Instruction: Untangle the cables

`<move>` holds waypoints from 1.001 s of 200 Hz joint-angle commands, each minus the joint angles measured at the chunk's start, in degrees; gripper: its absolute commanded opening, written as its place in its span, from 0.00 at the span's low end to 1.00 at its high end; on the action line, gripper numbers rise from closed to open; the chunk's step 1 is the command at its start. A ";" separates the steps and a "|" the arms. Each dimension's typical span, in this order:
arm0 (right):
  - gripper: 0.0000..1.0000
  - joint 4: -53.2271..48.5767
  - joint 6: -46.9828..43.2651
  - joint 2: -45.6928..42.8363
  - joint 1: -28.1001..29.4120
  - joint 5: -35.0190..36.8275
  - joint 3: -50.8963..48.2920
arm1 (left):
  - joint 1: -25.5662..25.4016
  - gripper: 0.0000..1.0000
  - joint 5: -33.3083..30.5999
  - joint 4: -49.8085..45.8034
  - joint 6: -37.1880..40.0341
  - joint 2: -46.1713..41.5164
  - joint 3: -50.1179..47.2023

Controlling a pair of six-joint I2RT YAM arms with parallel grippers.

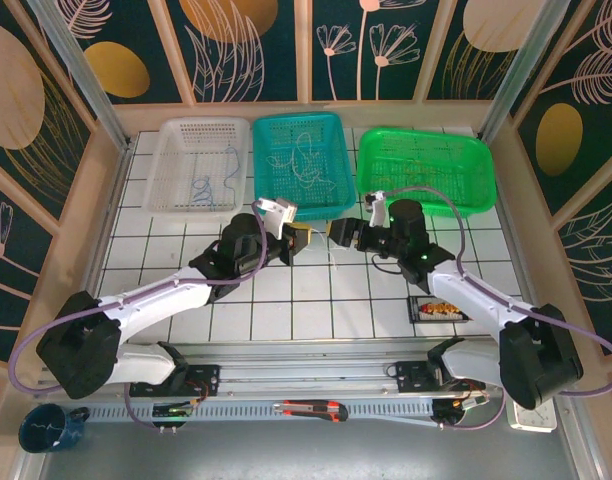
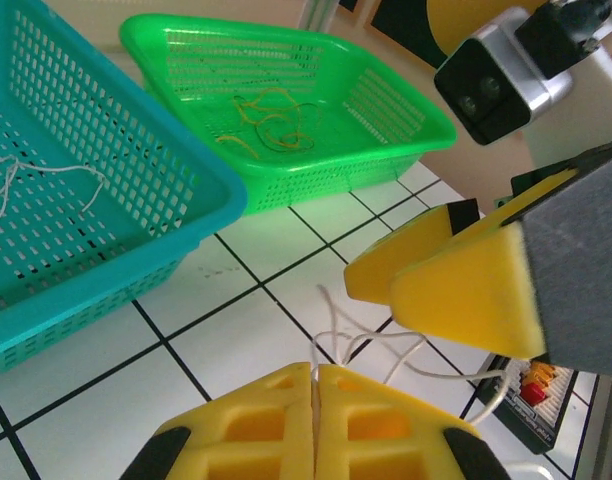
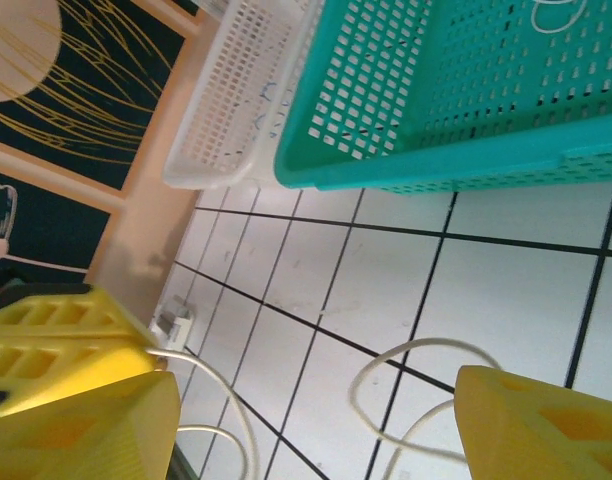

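Observation:
A whitish cable (image 2: 400, 334) hangs in loops above the white tiled table (image 1: 286, 300) between my two grippers. My left gripper (image 2: 316, 385) is shut on one end of it, with the wire pinched between its yellow fingers. In the top view it (image 1: 304, 240) sits just left of my right gripper (image 1: 338, 236). My right gripper (image 3: 316, 390) is open, its fingers standing wide on either side of a loop of the same cable (image 3: 352, 396). More cables lie in the baskets: bluish (image 1: 201, 186), whitish (image 2: 36, 180) and yellow-orange (image 2: 271, 125).
Three baskets stand in a row at the back: white (image 1: 166, 165), teal (image 1: 336, 165), green (image 1: 476, 170). A small black box (image 1: 441, 308) lies by the right arm. A cutter (image 1: 311, 408) and a blue mug (image 1: 46, 428) sit at the near edge.

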 commanded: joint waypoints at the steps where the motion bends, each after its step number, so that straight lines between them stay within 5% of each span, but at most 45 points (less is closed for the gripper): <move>1: 0.73 4.25 2.33 -2.02 -0.59 -1.59 -1.40 | 0.00 0.00 1.28 -0.23 -0.17 -1.44 1.41; 79: 0.79 14.62 11.32 -2.24 -4.61 -8.22 -9.23 | 0.00 0.00 0.05 2.64 -0.19 -4.82 -0.17; 200: 0.83 44.74 31.31 13.60 -2.19 -18.68 -9.46 | -0.02 0.00 0.04 6.04 0.42 -6.59 -0.13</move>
